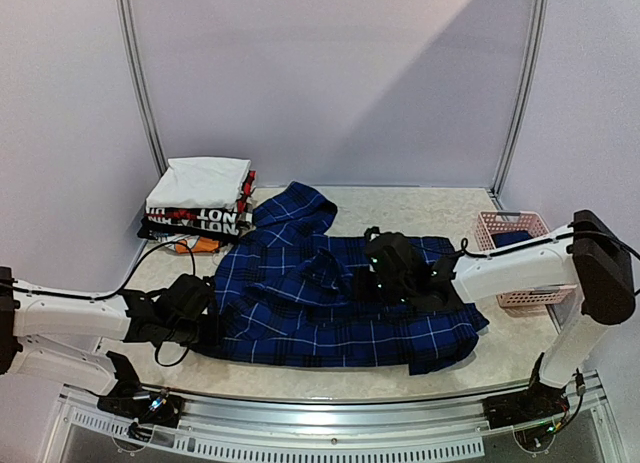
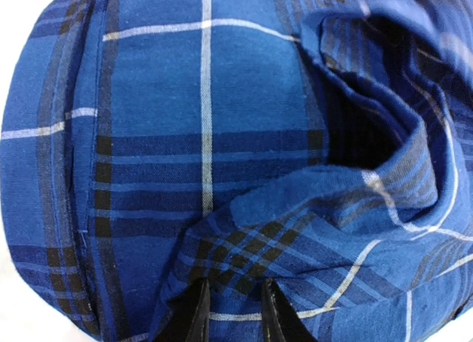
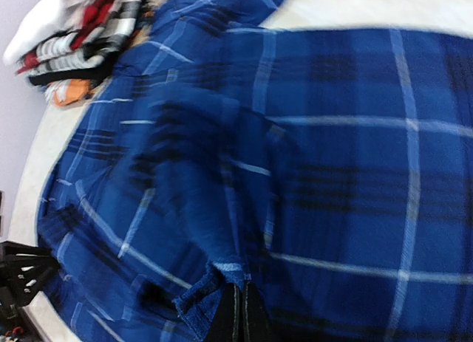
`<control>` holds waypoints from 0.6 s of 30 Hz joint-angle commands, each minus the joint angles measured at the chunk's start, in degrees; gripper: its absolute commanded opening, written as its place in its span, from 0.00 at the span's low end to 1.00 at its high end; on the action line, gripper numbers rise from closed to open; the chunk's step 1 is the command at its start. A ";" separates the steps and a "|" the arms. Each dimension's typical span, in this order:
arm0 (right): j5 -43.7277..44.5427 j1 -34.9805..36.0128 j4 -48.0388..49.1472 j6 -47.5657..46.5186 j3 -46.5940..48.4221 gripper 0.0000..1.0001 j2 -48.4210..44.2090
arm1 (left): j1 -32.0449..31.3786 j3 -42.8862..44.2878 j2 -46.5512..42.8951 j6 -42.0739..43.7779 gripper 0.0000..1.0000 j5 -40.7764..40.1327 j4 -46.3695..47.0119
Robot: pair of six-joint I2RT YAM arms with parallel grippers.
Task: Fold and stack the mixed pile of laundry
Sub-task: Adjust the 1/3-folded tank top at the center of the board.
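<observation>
Pale marbled table (image 1: pixel 400 205) beneath us, lilac walls behind, and we start nearest the arms. Our left gripper (image 2: pixel 235 314) is down at the near left edge of the plaid shirt (image 1: pixel 300 318). Its dark fingers (image 2: pixel 198 316) stand a little way apart with a raised fold of the blue check pinched between them, so that one has cloth in hand. Just beyond the fingertips the fabric bunches into a deep, shadowed pocket, and flat plaid runs off to the left.

Over to our right gripper (image 3: pixel 238 314). Its jaws are pressed tight together, and a hem of the same shirt is gathered at their tips. It sits over the middle of the garment, with smooth check spreading to its right and rumpled folds falling away to its left.

Between the two tools the shirt lies spread across the table, a sleeve trailing off toward the back. Beyond the left gripper, in the far left corner, we see a stack of folded garments (image 1: pixel 200 198), white on top with white lettering on dark cloth below. Beyond the right arm sits a pink lattice basket (image 1: pixel 500 220).
</observation>
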 commanded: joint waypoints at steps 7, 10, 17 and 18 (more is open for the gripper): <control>8.68 0.04 2.66 19.22 -18.67 0.05 -14.14 | -0.74 -1.70 0.99 -0.88 0.25 -1.39 2.12; 7.21 0.09 3.70 21.81 -22.83 0.12 -15.51 | -0.74 -1.88 1.41 -1.29 0.25 -1.71 2.78; 11.21 0.09 -1.21 23.07 -26.58 0.39 -21.78 | -0.74 -2.14 0.90 -2.80 0.25 -3.31 2.00; 11.31 0.03 -2.60 21.91 -26.15 0.49 -23.62 | -0.74 -2.14 0.45 -2.85 0.25 -3.60 1.58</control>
